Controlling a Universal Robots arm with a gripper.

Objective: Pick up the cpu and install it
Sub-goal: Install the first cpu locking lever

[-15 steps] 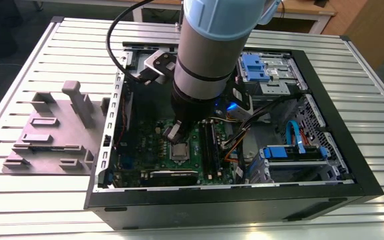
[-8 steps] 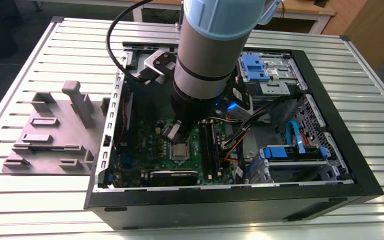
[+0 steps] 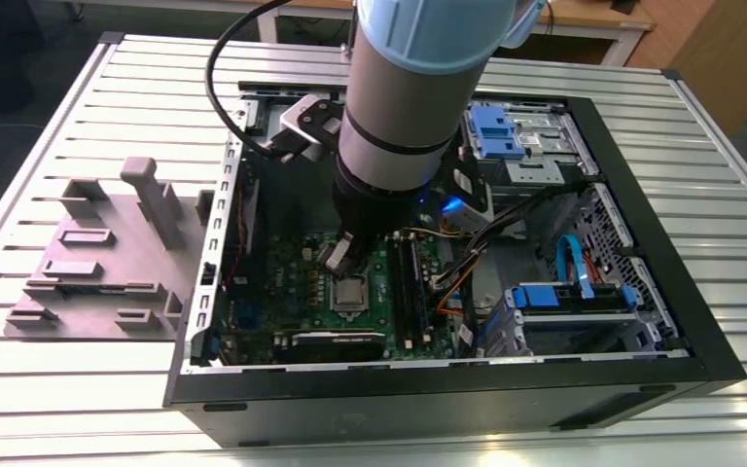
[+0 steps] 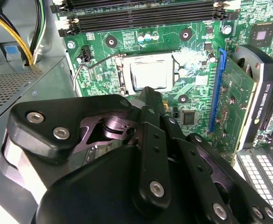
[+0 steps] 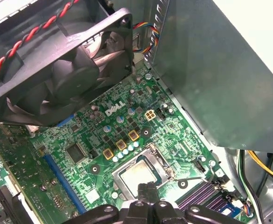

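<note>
- In the exterior view, the arm (image 3: 407,107) reaches down from the 12 o'clock edge into an open computer case (image 3: 659,321) that lies on a slatted metal table (image 3: 88,389).
- The gripper (image 3: 343,261) hangs low over the green motherboard (image 3: 283,292), right above the socket (image 3: 354,295) near the middle of the board.
- In both wrist views the cpu (image 4: 149,76) (image 5: 137,174) lies flat inside the socket's metal frame, silvery top up, and looks level with the frame around it.
- In the second wrist view the gripper (image 4: 150,95) has its fingers closed against each other in one narrow dark tip; nothing sits between them. The tip stands just at the 6 o'clock edge of the cpu; whether it touches the chip I cannot tell.
- In the first wrist view the same closed tip (image 5: 147,189) stands at the 6 o'clock side of the cpu, again just at its edge.
- A thin wire lever (image 4: 90,66) runs out from the socket toward 9 o'clock in the second wrist view.
- Black memory slots (image 4: 141,11) lie at 12 o'clock of the socket in the second wrist view; a blue slot (image 4: 217,91) and a card (image 4: 241,102) stand at 3 o'clock.
- A black fan (image 5: 61,70) hangs at 11 o'clock of the socket in the first wrist view.
- On the table at 9 o'clock of the case in the exterior view sits a grey fixture (image 3: 101,258), well apart from the gripper.
</note>
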